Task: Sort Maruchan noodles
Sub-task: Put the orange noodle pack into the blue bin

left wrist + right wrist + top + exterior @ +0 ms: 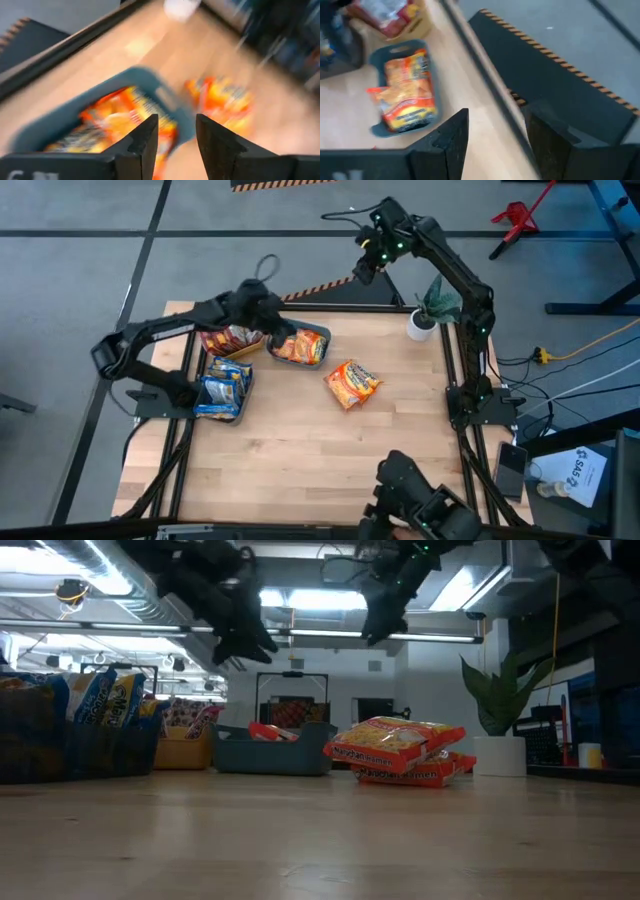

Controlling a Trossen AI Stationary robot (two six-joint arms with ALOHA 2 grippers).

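Fingers of both the left gripper (176, 142) and right gripper (494, 145) stood parted, empty; mid-frame, the loose orange noodle packets (352, 384) looked light, crinkly, slippery, best pinched across a flat edge.

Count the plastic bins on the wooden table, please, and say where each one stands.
3. A dark bin of blue packets at the left edge; a yellow bin of red-maroon packets behind it; a teal bin of orange packets right of the yellow one. No other bin shows.

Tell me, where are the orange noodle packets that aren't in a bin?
In the high view, the loose orange crinkly plastic noodle packets lie stacked on the wooden table, just right of the teal plastic bin.
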